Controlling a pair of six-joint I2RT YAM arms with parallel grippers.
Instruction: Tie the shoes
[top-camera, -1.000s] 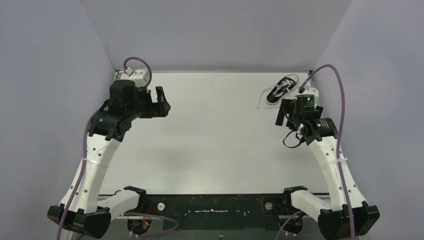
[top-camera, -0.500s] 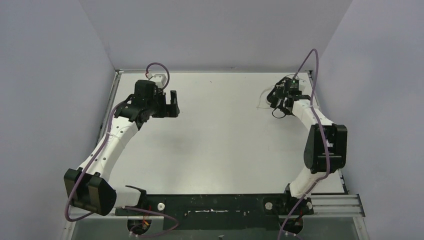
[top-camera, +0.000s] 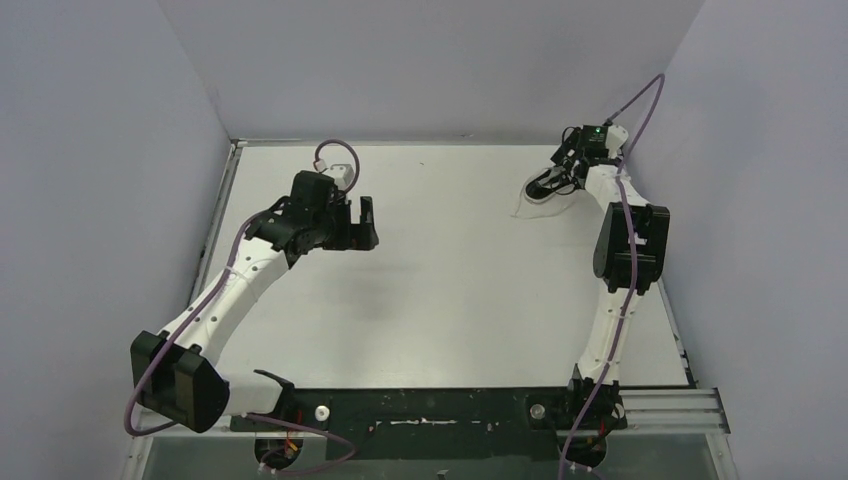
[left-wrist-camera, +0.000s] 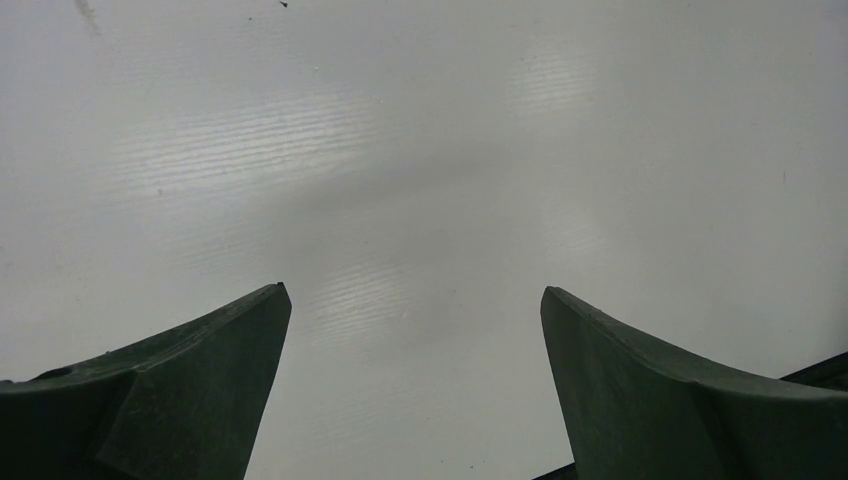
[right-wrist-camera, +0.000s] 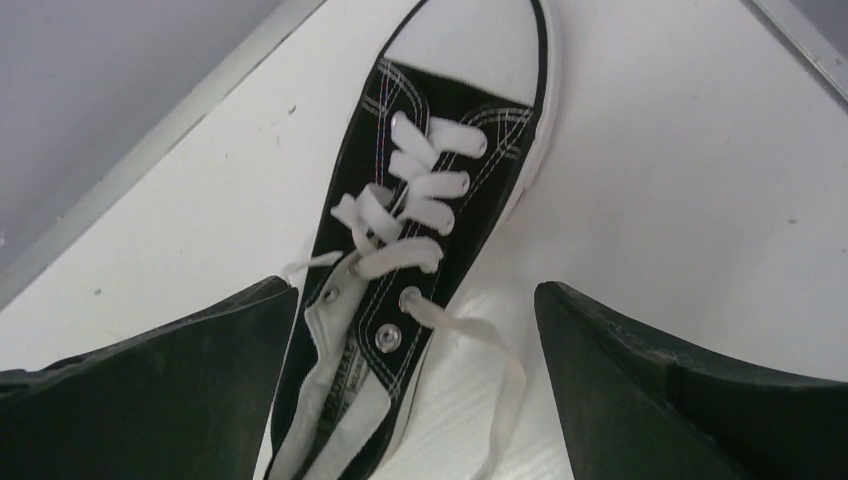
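The black low-top shoe (right-wrist-camera: 440, 170) with a white toe cap lies in the far right corner of the table, and in the top view (top-camera: 542, 193) my right arm mostly hides it. Its white laces (right-wrist-camera: 415, 190) are untied. One loose end (right-wrist-camera: 500, 370) trails on the table to its left. My right gripper (right-wrist-camera: 415, 292) is open and hovers just above the shoe's tongue end, one finger on each side; it also shows in the top view (top-camera: 562, 170). My left gripper (top-camera: 368, 222) is open and empty over bare table at centre left; its wrist view (left-wrist-camera: 414, 292) shows only table.
The white table (top-camera: 450, 290) is boxed in by grey walls on the left, back and right. The shoe lies close to the back wall's metal rail (right-wrist-camera: 150, 150) and to the right wall. A black base bar (top-camera: 420, 410) runs along the near edge.
My right arm has stretched out to the far right corner and now hangs over the shoe. My left gripper has moved right, toward the table's middle. Both grippers stay open.
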